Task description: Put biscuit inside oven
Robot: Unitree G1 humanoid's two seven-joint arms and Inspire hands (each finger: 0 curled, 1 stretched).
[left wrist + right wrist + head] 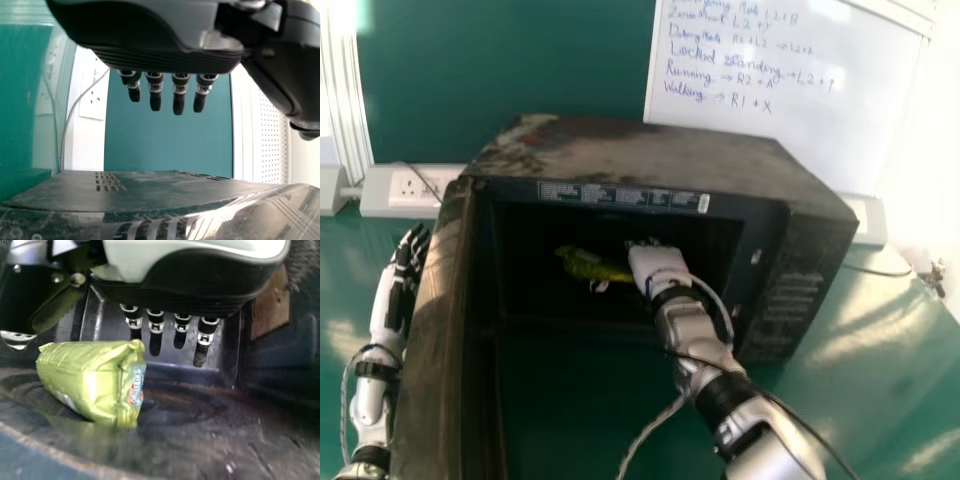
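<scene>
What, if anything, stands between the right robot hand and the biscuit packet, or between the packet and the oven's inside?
Nothing visible in either case. The biscuit packet is already inside the oven, with the right robot hand next to it. The oven door stands open.

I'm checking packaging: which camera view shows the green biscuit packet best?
The right wrist view: the packet shows large, its crimped end in sight. The head view shows it small and shadowed inside the oven, beside the right hand. The left wrist view serves for the left hand instead.
</scene>
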